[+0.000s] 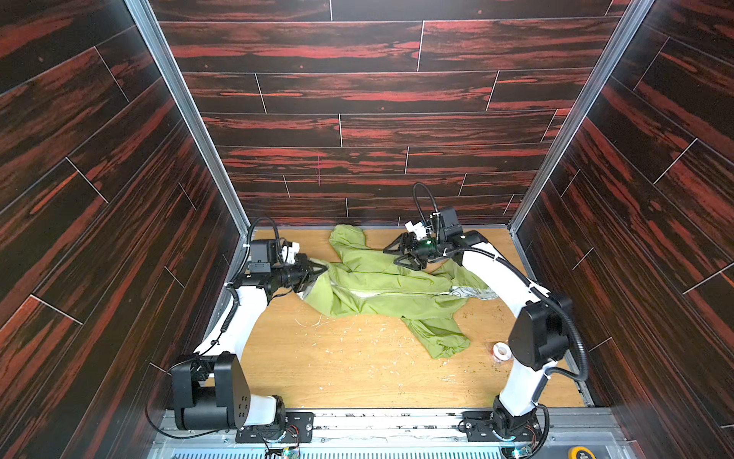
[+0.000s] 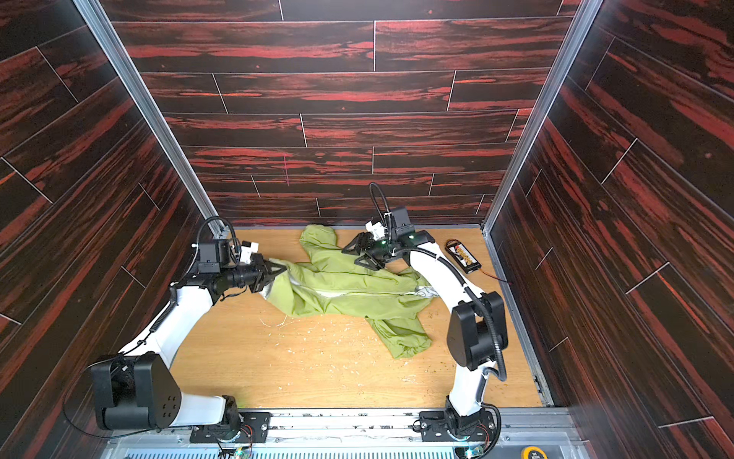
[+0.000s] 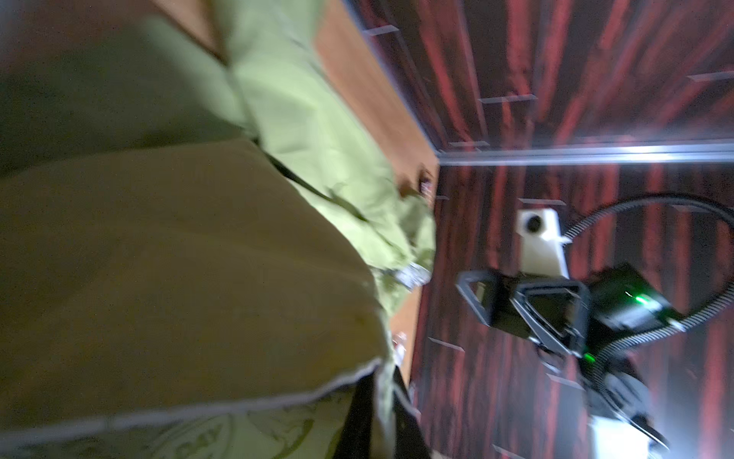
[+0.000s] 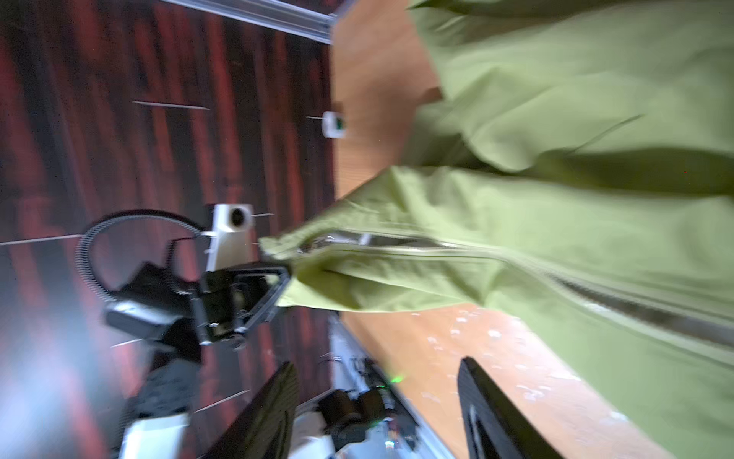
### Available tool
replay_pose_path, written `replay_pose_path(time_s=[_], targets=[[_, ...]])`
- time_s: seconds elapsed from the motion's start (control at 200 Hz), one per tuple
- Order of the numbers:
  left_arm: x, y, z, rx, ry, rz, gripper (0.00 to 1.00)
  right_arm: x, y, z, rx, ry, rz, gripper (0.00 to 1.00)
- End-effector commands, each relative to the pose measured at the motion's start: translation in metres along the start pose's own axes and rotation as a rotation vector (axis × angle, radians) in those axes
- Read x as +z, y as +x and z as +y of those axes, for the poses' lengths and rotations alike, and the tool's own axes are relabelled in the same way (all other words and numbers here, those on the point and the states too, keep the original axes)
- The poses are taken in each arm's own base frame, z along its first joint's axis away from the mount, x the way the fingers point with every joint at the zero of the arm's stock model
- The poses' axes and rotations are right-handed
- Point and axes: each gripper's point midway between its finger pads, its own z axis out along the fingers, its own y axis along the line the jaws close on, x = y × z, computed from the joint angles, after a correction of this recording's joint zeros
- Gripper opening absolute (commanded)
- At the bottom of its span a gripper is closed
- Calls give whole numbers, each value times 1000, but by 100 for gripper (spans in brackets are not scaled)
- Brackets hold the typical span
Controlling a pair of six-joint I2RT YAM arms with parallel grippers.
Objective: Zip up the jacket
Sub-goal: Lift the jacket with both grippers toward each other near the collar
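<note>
Left gripper (image 1: pixel 322 269) pinches the left end of the jacket (image 1: pixel 381 296) on the desk (image 1: pixel 337 369); right gripper (image 1: pixel 390 256) hangs open above it.

— How many garments do you count?
— One jacket (image 1: pixel 377 302), with one zipper (image 1: pixel 401 293) and two sleeves: a far sleeve (image 1: pixel 349 242) and a near sleeve (image 1: pixel 439 337).
— What does the robot bring?
— A left gripper (image 1: pixel 323 268) and a right gripper (image 1: pixel 391 256), two in all.
— Any small things?
— Three that I can tell: one tape roll (image 1: pixel 501 352), one black board with wires (image 2: pixel 462 256), one yellow round case (image 1: pixel 580 453). The pale flecks (image 1: pixel 373 341) are too many to count. One table (image 1: pixel 337 381) under it all.
</note>
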Motion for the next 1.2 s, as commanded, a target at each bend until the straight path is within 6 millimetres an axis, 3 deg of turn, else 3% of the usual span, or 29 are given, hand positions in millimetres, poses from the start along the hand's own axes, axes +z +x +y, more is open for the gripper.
replay_pose_path(time_s=[0.0,0.286,0.456,0.661,0.852,1.057,1.197], targets=[[0,15,-52,60,158,121,0,-1,10,48,5,-208,34,68],[10,19,-89,79,254,189,0,31,32,78,19,-337,102,69],[17,18,-103,80,294,200,0,40,30,77,36,-353,99,67],[23,19,-105,73,296,217,0,49,27,63,75,-334,97,63],[23,22,-109,73,301,227,0,61,26,50,120,-326,109,71],[24,27,-107,67,298,236,0,71,21,49,140,-348,118,72],[25,29,-102,56,291,242,0,75,19,60,134,-384,124,71]])
